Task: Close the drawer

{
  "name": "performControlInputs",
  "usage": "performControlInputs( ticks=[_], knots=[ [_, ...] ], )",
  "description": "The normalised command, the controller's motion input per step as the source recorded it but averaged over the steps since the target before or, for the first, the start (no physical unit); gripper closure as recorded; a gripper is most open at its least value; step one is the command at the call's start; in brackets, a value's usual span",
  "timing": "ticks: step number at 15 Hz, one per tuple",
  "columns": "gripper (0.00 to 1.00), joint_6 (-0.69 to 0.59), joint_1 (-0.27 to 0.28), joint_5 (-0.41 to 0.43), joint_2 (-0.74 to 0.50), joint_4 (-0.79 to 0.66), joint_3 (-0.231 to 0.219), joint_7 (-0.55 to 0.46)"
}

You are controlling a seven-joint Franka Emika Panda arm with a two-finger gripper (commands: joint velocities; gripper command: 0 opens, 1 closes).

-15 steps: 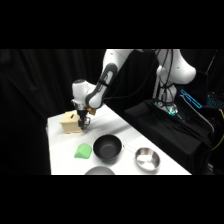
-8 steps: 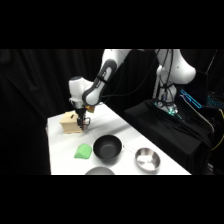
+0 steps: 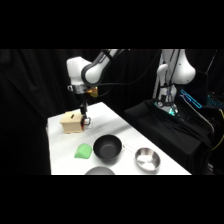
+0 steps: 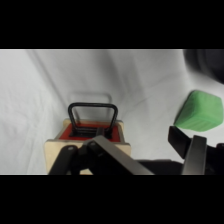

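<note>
The small pale wooden box [image 3: 71, 123] stands at the table's far left corner. In the wrist view I look down over its pale top edge [image 4: 85, 150]. The orange-red drawer [image 4: 90, 132] juts out a little beyond it, its dark loop handle [image 4: 93, 115] pointing away from me. My gripper [image 3: 85, 120] hangs above the box's right edge in the side view. In the wrist view the gripper [image 4: 150, 156] sits just above the box and behind the drawer front. Its fingers [image 4: 193, 150] stand apart, open, with nothing between them.
A green cloth-like object [image 3: 83, 151] [image 4: 200, 111] lies on the white table [image 3: 107, 122] near the box. Beside it stands a black bowl [image 3: 107, 148], then a metal bowl [image 3: 147, 159]. A grey dish [image 3: 99, 171] shows at the front edge.
The gripper has risen above the box. The bowls and the green object have not moved.
</note>
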Motion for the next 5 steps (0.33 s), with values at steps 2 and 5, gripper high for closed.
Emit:
performControlInputs(
  ticks=[2, 5],
  knots=[
    [0.0, -0.46, -0.047, 0.022, -0.43, -0.07, 0.011, -0.2],
    [0.0, -0.38, -0.03, 0.012, -0.32, 0.02, -0.015, -0.16]
  ],
)
